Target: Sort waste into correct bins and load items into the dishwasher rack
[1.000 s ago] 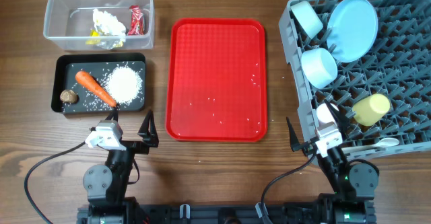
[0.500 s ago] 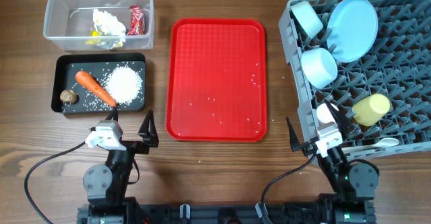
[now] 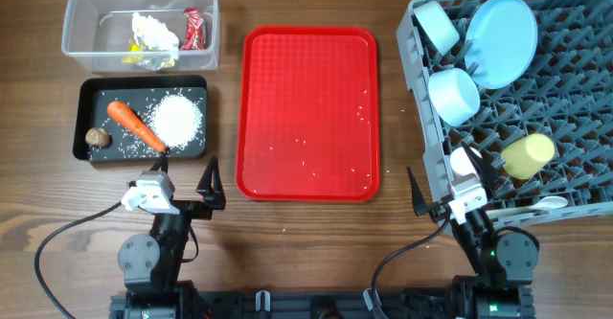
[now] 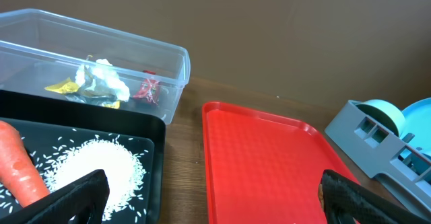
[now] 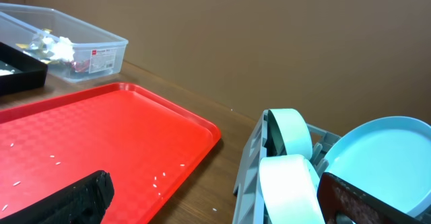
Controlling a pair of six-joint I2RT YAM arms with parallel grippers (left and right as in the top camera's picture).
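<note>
The clear tub point(image 3: 86, 41) at the back left holds the white tissue point(image 3: 153, 31), a red wrapper point(image 3: 194, 28) and a yellow wrapper point(image 3: 144, 59). The black tray point(image 3: 92, 103) in front of it holds the carrot point(image 3: 134, 125), the rice point(image 3: 176, 119) and the brown lump point(image 3: 97, 138). The grey rack point(image 3: 575, 79) on the right holds the blue plate point(image 3: 505, 39), two blue bowls point(image 3: 438, 24) point(image 3: 453, 95), the yellow cup point(image 3: 529, 155) and the white spoon point(image 3: 546, 204). I see a pale pink cup in the rack. My left gripper point(image 3: 187, 180) point(image 4: 209, 210) is open and empty in front of the black tray. My right gripper point(image 3: 450, 190) point(image 5: 215, 207) is open and empty at the rack's front left corner.
The flat red tray point(image 3: 308, 113) lies in the middle with a few stray rice grains on it. It also shows in the left wrist view point(image 4: 262, 163) and the right wrist view point(image 5: 101, 143). Cables run from both arm bases at the table's front edge.
</note>
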